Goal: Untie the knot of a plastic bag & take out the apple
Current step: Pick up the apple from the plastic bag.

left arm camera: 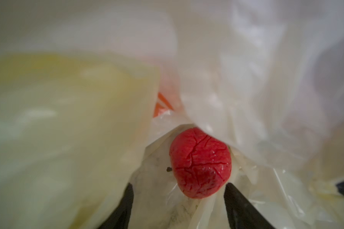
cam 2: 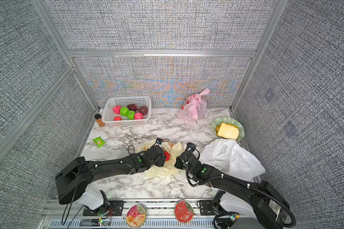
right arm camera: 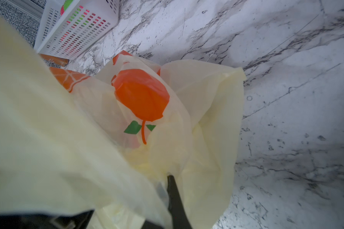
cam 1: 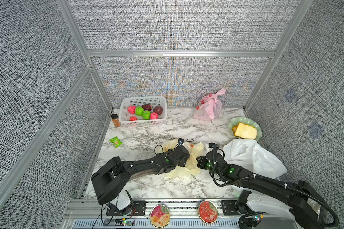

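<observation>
L gripper [left arm camera: 179, 185] is released: jaws spread wide inside the mouth of the pale-yellow translucent plastic bag [cam 1: 187, 170] w/ orange fruit print, black fingers [left arm camera: 125, 206] over the film floor, nothing pinched. The red cracked-skin apple [left arm camera: 201, 162] sits in the bag just ahead of my L tips, approx on the centreline. One tip is just beside its lower edge, the other apart from it; can't tell if there's contact. Film hangs over the apple's top and walls it on both sides in L wrist view. In a top view the apple [cam 2: 167, 155] shows as a red patch right next to my L wrist, rest hidden by the arm. R gripper [right arm camera: 168, 176] is clenched on the bag film: plastic bunches at the one visible finger and drapes over the cam, 2nd finger hidden under film. Bag lies crumpled mid-table on the white marble-pattern tabletop [cam 1: 167, 184], btwn my two arms in both top views. Elsewhere: white slotted plastic basket [cam 1: 145, 123] of pink, green and dark-red fruit at the back, small orange spice jar [cam 1: 115, 120] just beside it, green snack sachet [cam 1: 115, 141] near the L edge, pink plastic bag [cam 1: 209, 108] at the back, pale-green plate [cam 1: 244, 119] w/ a bread slice [cam 1: 245, 131], crumpled white plastic bag [cam 1: 250, 156] beside my R arm.
</observation>
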Controlling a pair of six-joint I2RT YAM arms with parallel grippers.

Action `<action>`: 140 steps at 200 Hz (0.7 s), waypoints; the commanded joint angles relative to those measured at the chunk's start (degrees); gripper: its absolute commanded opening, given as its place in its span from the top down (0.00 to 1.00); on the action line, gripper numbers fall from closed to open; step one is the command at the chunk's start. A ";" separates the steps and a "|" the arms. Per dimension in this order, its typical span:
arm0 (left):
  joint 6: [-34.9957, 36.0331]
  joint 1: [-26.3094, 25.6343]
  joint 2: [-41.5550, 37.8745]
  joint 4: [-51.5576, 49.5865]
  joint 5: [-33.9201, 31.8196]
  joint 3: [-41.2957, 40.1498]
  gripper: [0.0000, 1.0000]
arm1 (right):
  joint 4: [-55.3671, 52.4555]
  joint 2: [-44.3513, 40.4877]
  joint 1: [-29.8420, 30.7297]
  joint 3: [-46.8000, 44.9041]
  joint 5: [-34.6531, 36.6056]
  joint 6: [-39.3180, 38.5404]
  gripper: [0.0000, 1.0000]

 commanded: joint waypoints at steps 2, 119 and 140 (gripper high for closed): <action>1.78 0.47 1.82 2.15 1.19 0.79 0.21 | -2.19 0.04 -0.37 1.13 0.35 -0.27 1.00; 3.29 1.06 4.44 5.94 5.05 3.51 0.18 | -3.01 6.33 -0.46 5.07 -1.13 -3.09 1.00; 2.59 1.67 6.88 7.06 5.20 3.90 0.18 | -3.03 5.33 -0.51 4.66 -0.25 -3.14 1.00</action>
